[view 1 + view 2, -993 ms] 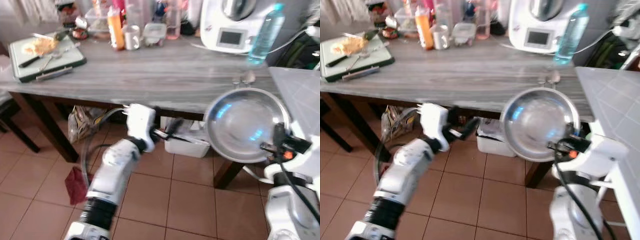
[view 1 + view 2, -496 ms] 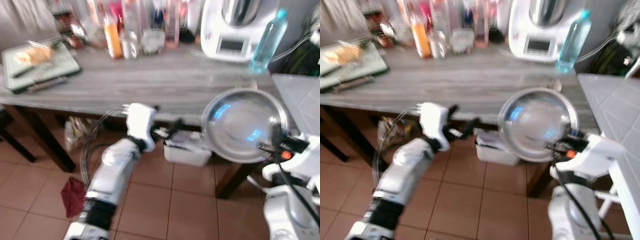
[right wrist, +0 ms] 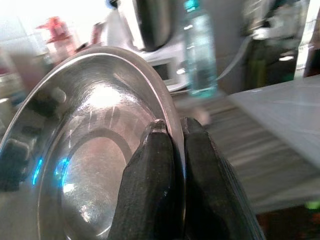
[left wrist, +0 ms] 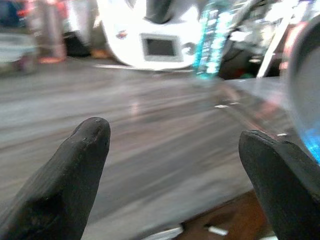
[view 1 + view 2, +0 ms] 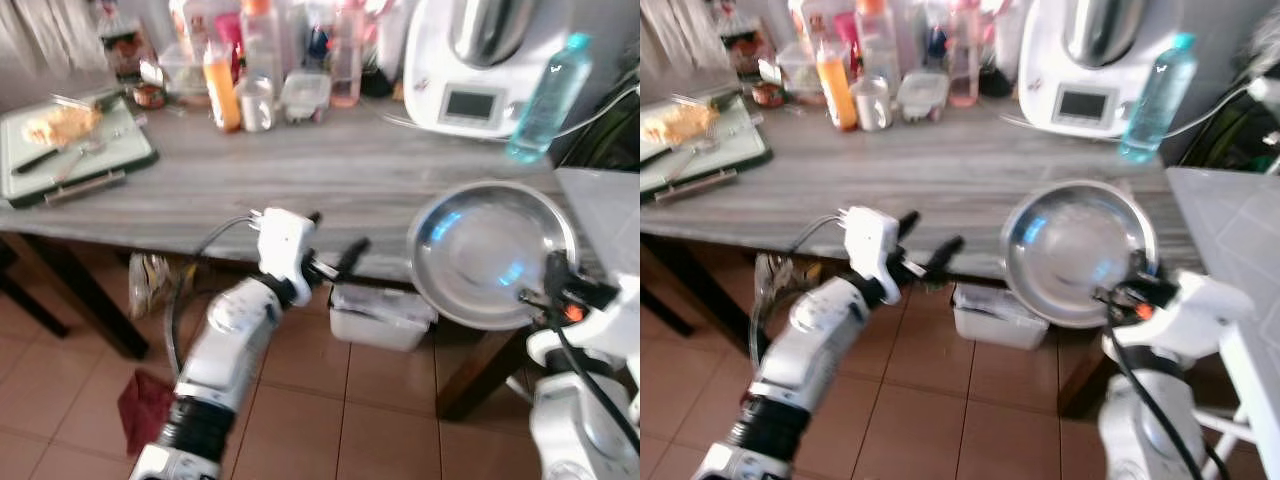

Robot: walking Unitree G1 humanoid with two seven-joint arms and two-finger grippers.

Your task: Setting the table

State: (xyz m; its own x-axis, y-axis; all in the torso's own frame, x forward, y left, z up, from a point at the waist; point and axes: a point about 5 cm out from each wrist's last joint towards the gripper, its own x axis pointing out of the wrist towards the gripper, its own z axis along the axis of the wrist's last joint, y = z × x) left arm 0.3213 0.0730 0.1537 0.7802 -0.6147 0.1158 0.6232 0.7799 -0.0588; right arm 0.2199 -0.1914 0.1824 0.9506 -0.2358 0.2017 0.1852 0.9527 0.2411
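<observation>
Steel plate [image 5: 492, 250] is pinched at its rim by your right gripper [image 3: 169, 137]; lay it flat on the wooden table [image 5: 330, 165]. Left gripper [image 5: 333, 262] is wide, empty.

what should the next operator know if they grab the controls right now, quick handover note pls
Right gripper: shut on the rim of the steel plate, held tilted at the wooden table's near edge, not set down.
Left gripper: open, holding nothing, raised at the table's front edge.
On the table: cutting board with food far left, bottles and jars at the back, a white kitchen machine and a water bottle back right.
Done: plate picked up.
Left: lay the plate on the bare middle of the table, then release.
</observation>
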